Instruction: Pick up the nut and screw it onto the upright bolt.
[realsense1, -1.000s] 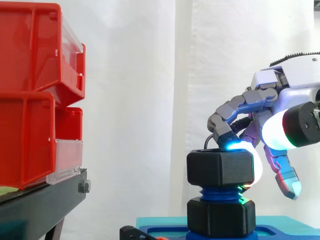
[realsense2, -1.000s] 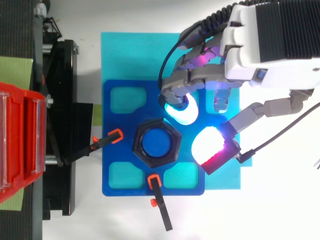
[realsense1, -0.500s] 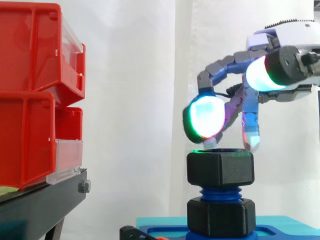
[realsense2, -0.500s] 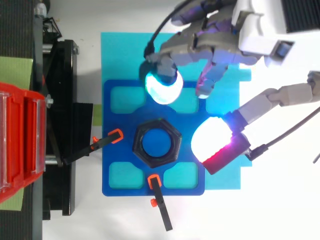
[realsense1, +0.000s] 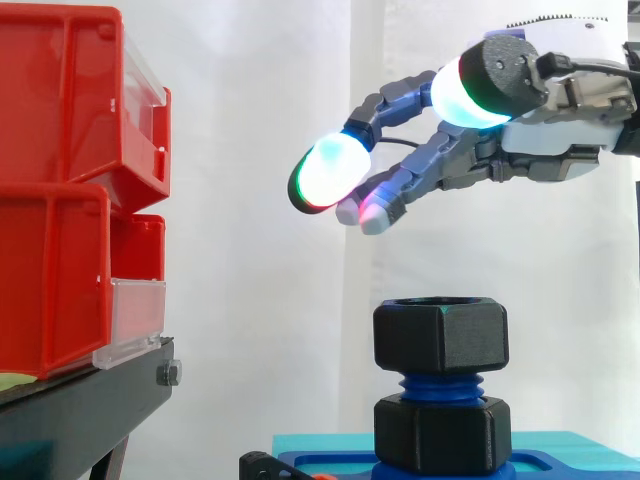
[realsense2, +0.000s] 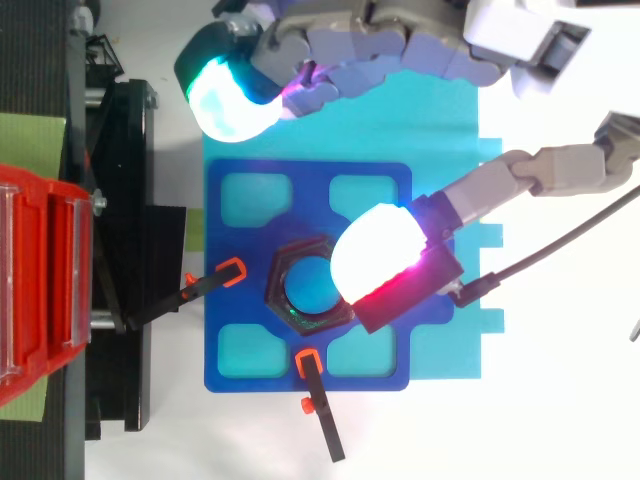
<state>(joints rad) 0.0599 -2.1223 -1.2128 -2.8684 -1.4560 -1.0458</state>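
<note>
A black hexagonal nut (realsense1: 441, 337) sits threaded on top of the blue upright bolt (realsense1: 440, 384), above a second black nut (realsense1: 442, 433) at the bolt's foot. From above, the top nut (realsense2: 290, 303) rings the blue bolt end (realsense2: 306, 287) in the middle of the blue fixture plate (realsense2: 240, 330). My hand (realsense1: 545, 125) hovers well above the nut and apart from it, its fingers stretched out to the left, holding nothing. Its glowing fingertips (realsense1: 327, 171) point toward the bins. In the top view one glowing pad (realsense2: 378, 250) partly covers the nut.
Two stacked red bins (realsense1: 70, 190) stand on a black stand (realsense1: 80, 405) at the left. Two orange-tipped black clamps (realsense2: 215, 279) (realsense2: 316, 392) hold the blue plate, which lies on a cyan mat (realsense2: 440, 130).
My hand let go of the top nut, rose away from it and swung its fingers out to the left, straightening them. The nut stays on the bolt.
</note>
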